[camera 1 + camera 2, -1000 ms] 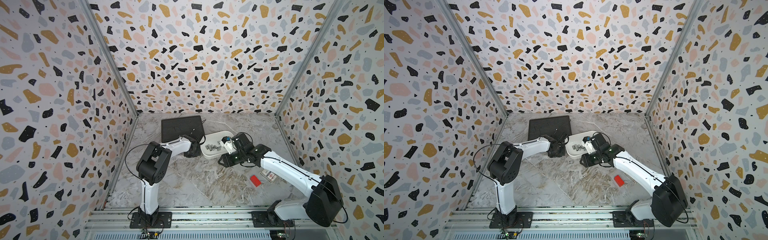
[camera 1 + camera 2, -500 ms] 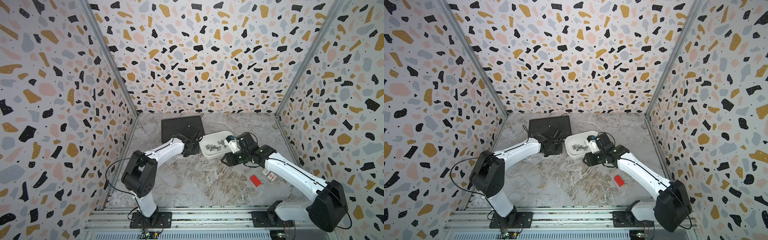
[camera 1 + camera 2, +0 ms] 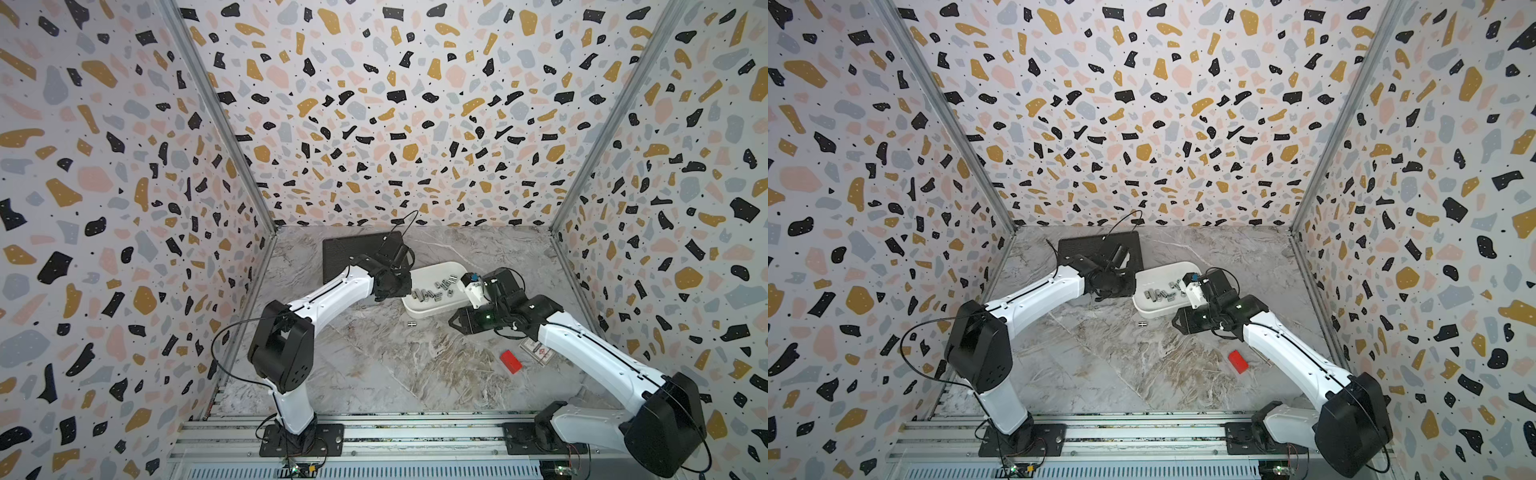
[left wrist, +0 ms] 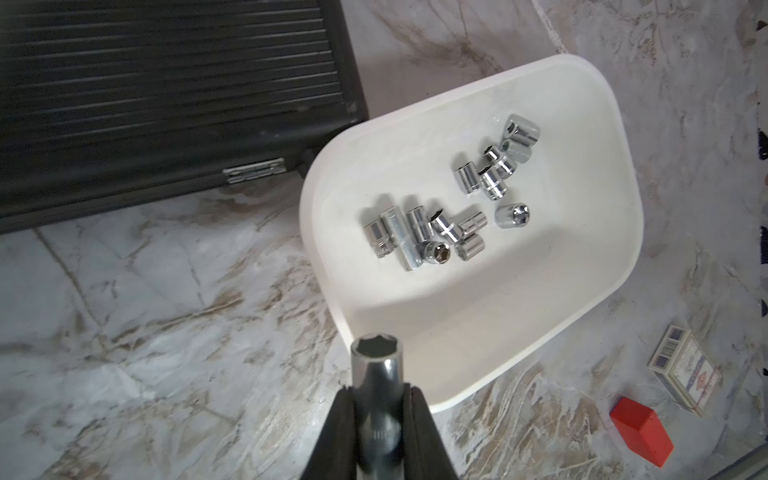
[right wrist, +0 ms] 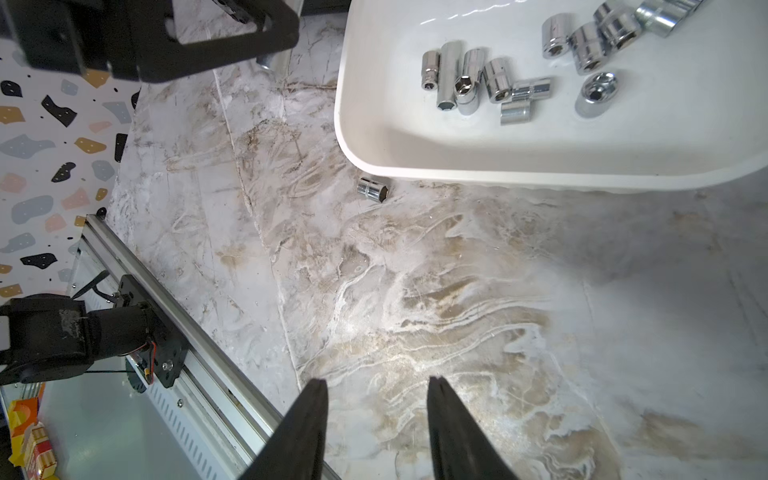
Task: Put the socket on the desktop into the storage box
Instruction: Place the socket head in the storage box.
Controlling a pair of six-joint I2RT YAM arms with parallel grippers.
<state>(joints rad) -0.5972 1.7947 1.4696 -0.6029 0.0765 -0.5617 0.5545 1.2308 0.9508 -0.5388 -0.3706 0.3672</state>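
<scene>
The left end effector is clamped on a long chrome socket. Its two black fingers press the socket's sides, and the open hexagonal end sticks out beyond them. In the left wrist view that open end lies over the near rim of the white, shallow, rounded-rectangular plastic tub. In both top views the left end effector sits at the side of the tub nearest the black ribbed flat case, above the grey-white marble-patterned table. How high the socket hangs over the rim cannot be told.

Inside the tub lie about a dozen loose chrome sockets in two clusters, most of them on their sides.

One small chrome socket lies on its side on the table, just beside the tub's outer wall near a rounded corner. As far as the right wrist view shows, it is not touching the wall. In both top views it is a small glint in front of the tub.

The right end effector holds nothing — its jaws stand partly apart, with bare table between them. It hovers near the tub's front corner on the robot's right, well apart from the small chrome socket.

A small red block and a small printed carton lie on the table beside the right arm — both apart from the tub.
</scene>
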